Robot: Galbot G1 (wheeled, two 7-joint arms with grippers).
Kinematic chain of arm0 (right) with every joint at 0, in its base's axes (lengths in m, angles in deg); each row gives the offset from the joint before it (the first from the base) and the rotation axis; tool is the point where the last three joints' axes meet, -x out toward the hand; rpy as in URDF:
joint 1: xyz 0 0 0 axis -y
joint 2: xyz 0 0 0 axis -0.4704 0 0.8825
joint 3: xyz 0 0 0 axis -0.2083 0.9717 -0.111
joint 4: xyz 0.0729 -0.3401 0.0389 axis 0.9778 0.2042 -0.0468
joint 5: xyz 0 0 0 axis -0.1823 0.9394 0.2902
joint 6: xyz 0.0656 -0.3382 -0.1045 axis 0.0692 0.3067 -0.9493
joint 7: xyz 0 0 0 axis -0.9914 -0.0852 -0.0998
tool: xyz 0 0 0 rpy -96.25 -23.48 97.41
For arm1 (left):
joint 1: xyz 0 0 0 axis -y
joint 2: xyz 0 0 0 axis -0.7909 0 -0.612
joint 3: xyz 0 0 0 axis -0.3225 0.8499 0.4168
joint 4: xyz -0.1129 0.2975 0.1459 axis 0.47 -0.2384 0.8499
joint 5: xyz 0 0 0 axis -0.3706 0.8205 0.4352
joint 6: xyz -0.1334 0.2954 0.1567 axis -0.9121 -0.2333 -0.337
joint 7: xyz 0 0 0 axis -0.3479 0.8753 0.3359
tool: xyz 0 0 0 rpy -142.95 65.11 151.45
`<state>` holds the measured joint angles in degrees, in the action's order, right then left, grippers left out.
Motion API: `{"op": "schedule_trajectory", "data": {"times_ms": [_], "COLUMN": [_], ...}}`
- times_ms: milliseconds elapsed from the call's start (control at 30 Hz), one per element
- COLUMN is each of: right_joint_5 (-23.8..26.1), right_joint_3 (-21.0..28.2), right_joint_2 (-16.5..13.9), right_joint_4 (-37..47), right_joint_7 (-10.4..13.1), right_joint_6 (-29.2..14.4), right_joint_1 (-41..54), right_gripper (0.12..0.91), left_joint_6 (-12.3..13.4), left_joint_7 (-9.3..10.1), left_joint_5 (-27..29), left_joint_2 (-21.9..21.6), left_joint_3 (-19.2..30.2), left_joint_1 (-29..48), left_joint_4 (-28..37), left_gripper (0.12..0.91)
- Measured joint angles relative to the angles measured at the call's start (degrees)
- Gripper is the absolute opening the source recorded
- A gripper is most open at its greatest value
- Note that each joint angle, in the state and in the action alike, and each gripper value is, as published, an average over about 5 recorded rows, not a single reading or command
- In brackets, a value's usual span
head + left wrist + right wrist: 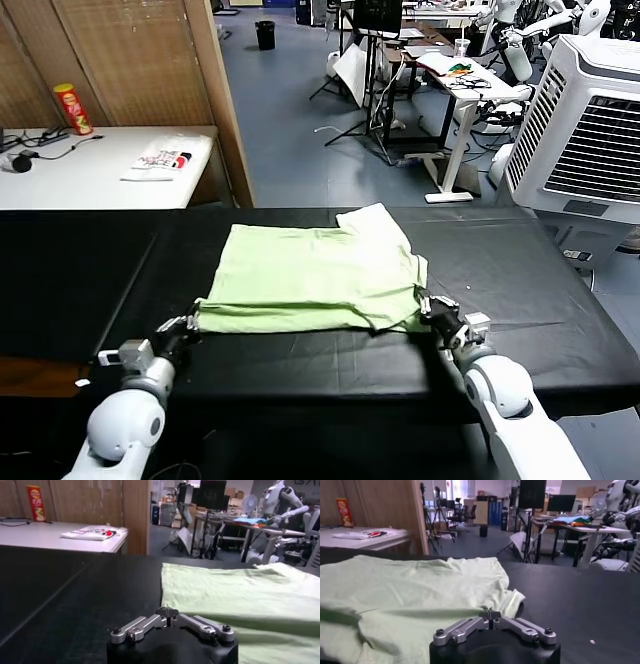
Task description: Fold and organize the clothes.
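My left pincer point(192, 322) and right pincer point(432, 308) were closed, apparently pinching the near corners of the T-shirt point(315, 275), which lay ahead between them. I needed to lay the near edge down and open both pincers to let it go.

T-shirt point(310, 275): soft pale green cotton-like cloth, matt, lightly creased, with a ribbed edge at the sleeve.
Work table point(560, 290): covered in black sheet material, faintly glossy, smooth, with fine wrinkles near the front edge.
Left gripper point(193, 322): brushed grey metal links with dark screws, on a matt black plastic body.
Right gripper point(428, 305): same bare metal linkage and matt black housing.
Arm shells point(497, 385): glossy white moulded plastic.
Side table point(90, 175): smooth white laminate top, matt.
Partition point(130, 60): woven, rough brown panel in a smooth wooden frame.
Crisp tube point(72, 108): glossy printed red and yellow surface.
Air cooler point(590, 130): white plastic, slatted grille.
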<state>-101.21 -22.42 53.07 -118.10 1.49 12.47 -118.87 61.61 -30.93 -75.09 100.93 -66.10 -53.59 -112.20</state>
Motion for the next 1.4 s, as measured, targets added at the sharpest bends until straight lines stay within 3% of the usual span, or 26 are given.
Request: {"op": "schedule_trajectory", "data": {"times_ms": [133, 233, 367, 500, 633, 900, 1000, 1133, 1267, 1400], "right_joint_5": [-1.8, -2.2, -1.2, 0.8, 1.9, 2.3, 2.4, 2.4, 1.9, 0.5], "right_joint_3": [-1.0, -1.9, -3.3, -4.1, -4.3, -4.5, -4.5, -4.6, -4.6, -4.6], "right_joint_2": [-0.9, -1.8, -3.0, -3.4, -3.1, -2.4, -2.3, -2.3, -2.6, -3.3], "right_joint_4": [-1.9, -4.8, -9.7, -14.1, -16.1, -17.1, -17.2, -17.0, -17.0, -17.9], "right_joint_7": [-0.1, 0.3, 0.7, 0.5, 0.4, 0.5, 0.5, 0.5, 0.5, 1.3], "right_joint_6": [1.5, 2.9, 4.3, 5.0, 5.1, 5.2, 5.2, 5.2, 5.4, 7.1], "right_joint_1": [-1.3, -3.4, -7.2, -11.4, -14.7, -17.9, -18.2, -18.1, -18.1, -18.3], "right_gripper": [0.313, 0.480, 0.698, 0.789, 0.761, 0.649, 0.559, 0.339, 0.168, 0.126], "left_joint_6": [-0.1, -0.2, -0.2, -0.2, -0.3, -0.9, -1.0, -1.2, -1.2, -1.2], "left_joint_7": [-0.01, -0.03, -0.03, -0.25, -1.21, -2.01, -2.05, -2.16, -2.25, -2.30], "left_joint_5": [0.1, 0.2, 0.2, 0.2, 0.2, -1.0, -1.8, -2.7, -3.7, -4.4], "left_joint_2": [-0.1, 0.0, -0.1, -0.1, 0.0, 0.6, 0.7, 0.7, 0.7, 0.6], "left_joint_3": [0.5, 0.5, 0.1, -0.5, -0.7, -0.7, -0.9, -1.0, -1.0, -1.0], "left_joint_1": [1.1, 1.6, 1.1, 0.0, -1.6, -4.2, -4.4, -4.3, -3.8, -3.3], "left_joint_4": [1.0, 1.2, 0.5, -0.7, -1.8, -1.8, -1.5, -1.0, -0.1, 0.6], "left_gripper": [0.126, 0.193, 0.399, 0.631, 0.776, 0.798, 0.798, 0.791, 0.657, 0.425]}}
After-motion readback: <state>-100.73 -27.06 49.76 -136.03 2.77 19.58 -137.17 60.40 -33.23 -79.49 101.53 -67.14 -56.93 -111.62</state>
